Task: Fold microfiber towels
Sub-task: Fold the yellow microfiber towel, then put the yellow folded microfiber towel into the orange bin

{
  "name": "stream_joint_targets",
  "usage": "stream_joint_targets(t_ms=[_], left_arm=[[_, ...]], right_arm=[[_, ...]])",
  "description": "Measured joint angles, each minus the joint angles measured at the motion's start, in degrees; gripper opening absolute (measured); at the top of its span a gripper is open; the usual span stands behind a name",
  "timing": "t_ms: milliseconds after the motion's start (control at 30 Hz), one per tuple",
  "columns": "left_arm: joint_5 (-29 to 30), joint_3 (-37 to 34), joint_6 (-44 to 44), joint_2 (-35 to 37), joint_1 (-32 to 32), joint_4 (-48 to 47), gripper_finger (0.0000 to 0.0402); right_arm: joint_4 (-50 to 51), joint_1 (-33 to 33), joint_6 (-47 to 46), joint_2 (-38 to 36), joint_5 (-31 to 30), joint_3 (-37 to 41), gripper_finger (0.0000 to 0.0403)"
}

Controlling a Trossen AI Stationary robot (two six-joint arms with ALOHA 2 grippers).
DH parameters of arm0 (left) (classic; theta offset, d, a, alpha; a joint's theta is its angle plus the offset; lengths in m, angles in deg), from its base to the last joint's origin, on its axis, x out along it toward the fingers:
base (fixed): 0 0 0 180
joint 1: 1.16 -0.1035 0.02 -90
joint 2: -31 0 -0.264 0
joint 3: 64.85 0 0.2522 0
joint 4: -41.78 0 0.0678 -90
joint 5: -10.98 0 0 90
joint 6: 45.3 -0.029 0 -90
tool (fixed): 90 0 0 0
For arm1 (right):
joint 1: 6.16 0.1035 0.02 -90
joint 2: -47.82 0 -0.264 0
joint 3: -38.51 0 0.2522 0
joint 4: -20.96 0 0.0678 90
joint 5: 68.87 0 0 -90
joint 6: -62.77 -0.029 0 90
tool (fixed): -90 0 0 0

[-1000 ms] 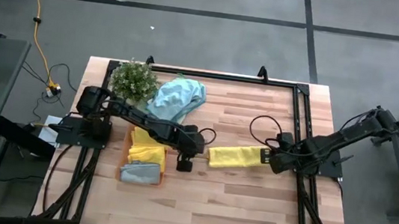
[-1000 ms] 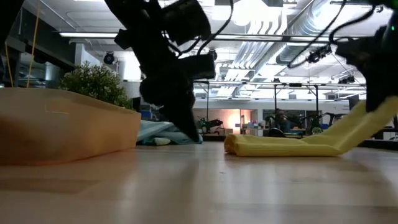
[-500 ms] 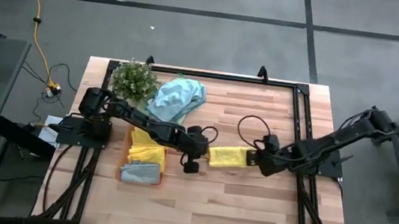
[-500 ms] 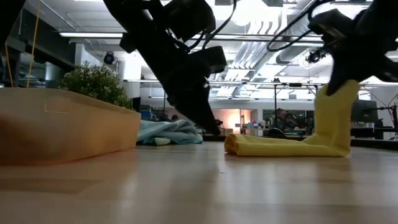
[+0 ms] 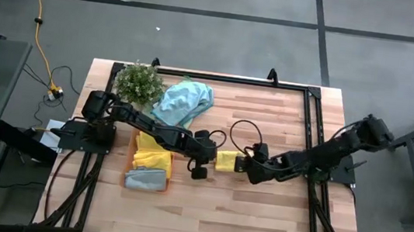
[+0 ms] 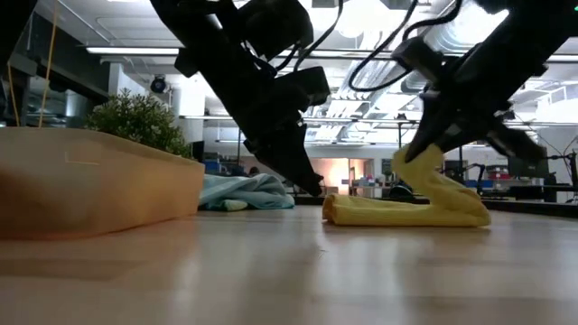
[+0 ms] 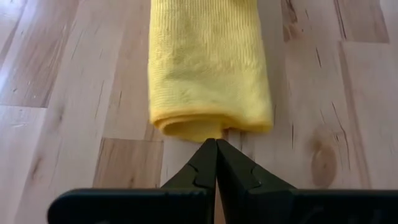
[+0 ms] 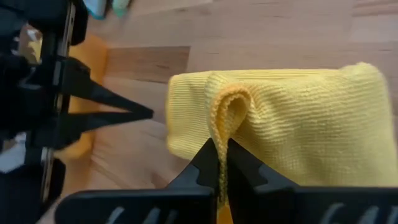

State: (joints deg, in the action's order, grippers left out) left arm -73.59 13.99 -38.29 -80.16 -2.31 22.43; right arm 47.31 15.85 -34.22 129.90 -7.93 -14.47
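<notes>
A yellow microfiber towel (image 5: 227, 160), folded into a long strip, lies on the table's middle between my two grippers. My left gripper (image 7: 216, 146) is shut, with its tips at the strip's left end (image 6: 330, 206). My right gripper (image 8: 221, 152) is shut on the strip's right end, raised above the rest (image 6: 397, 212). A light blue towel (image 5: 185, 102) lies bunched at the far side. A yellow towel (image 5: 154, 153) and a grey towel (image 5: 145, 179) lie in the orange tray (image 5: 133, 143). My left gripper's shut tips stand at the rounded fold of the strip's left end (image 7: 205, 129), slanting down from the table's left; I cannot tell whether they touch it. My right gripper pinches the strip's right end (image 8: 227, 109) between its two fingers, several layers looped over the tips. It comes slanting down from the table's right. That end (image 6: 423, 167) is lifted and bent back over the rest, which lies on the table.
A small bushy plant (image 5: 139, 83) stands at the far left corner, beside the blue towel. The tray sits just left of my left gripper. A black frame (image 5: 273, 83) runs along the table's far and right edges. Bare wood lies toward the near edge.
My right gripper has gone toward the table's left and tipped up, carrying the strip's right end up and back over the rest. The strip is now bent double, and its left end has stayed on the table. My left gripper's tips have come closer to that left end.
</notes>
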Motion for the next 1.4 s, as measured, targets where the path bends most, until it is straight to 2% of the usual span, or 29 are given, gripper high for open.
stream_joint_targets(t_ms=[233,333,433,667,800,1000,1067,1233,1400], left_arm=[[0.61,0.0,0.37,0.0,0.0,-0.13,0.0],[1.14,0.0,0.36,0.0,0.0,-0.13,0.0],[1.28,0.0,0.5,0.0,0.0,-0.13,0.0],[1.35,0.0,0.44,0.0,0.0,-0.25,0.0],[2.29,0.02,-0.53,1.14,-0.48,-4.41,0.0],[3.45,0.02,-2.99,6.63,-3.22,-9.19,0.0],[2.9,0.05,-3.85,8.5,-3.94,-7.39,0.0],[-4.35,0.07,-4.24,9.71,-4.61,1.08,0.0],[-6.1,0.1,-4.87,6.27,-4.02,9.39,0.0]], right_arm=[[-8.54,-1.44,3.34,4.4,1.21,0.0,0.0002],[-12.82,-1.82,5.54,4.98,1.32,0.0,0.0018],[-15.43,-2.93,6.75,5.01,1.27,0.0,0.0058],[-22.28,-5.1,7.78,4.99,-1.57,0.0,0.0183],[-24.54,-5.98,11.98,3.94,-3.1,0.0,0.0233],[-17.03,-6.3,20.04,-2.97,-3.28,0.0,0.0256],[-11.71,-6.28,21.72,-6.39,-3.27,0.0,0.0256],[0.98,-6.26,25.67,-14.17,-2.75,0.0,0.0256],[11.54,-6.13,30.16,-16.22,2.51,0.0,0.0227]])
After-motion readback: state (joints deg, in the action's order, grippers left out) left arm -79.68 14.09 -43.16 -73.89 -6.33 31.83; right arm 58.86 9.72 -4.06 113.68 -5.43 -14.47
